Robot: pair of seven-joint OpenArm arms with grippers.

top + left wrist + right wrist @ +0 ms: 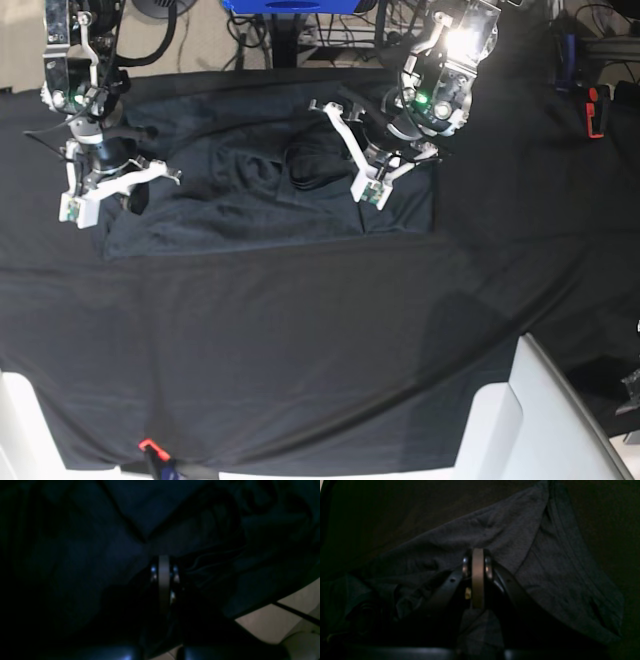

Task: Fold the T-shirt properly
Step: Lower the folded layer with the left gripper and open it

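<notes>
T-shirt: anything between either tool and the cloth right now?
Nothing visible. Both tools are already down on the dark charcoal-grey knit T-shirt: the right tool is shut with its tips on the fabric, and the left tool is shut at a fold edge.

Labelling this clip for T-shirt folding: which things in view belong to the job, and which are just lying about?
Job:
T-shirt
left end effector
right end effector

Lying about:
black tablecloth
white bin
red clip
</notes>
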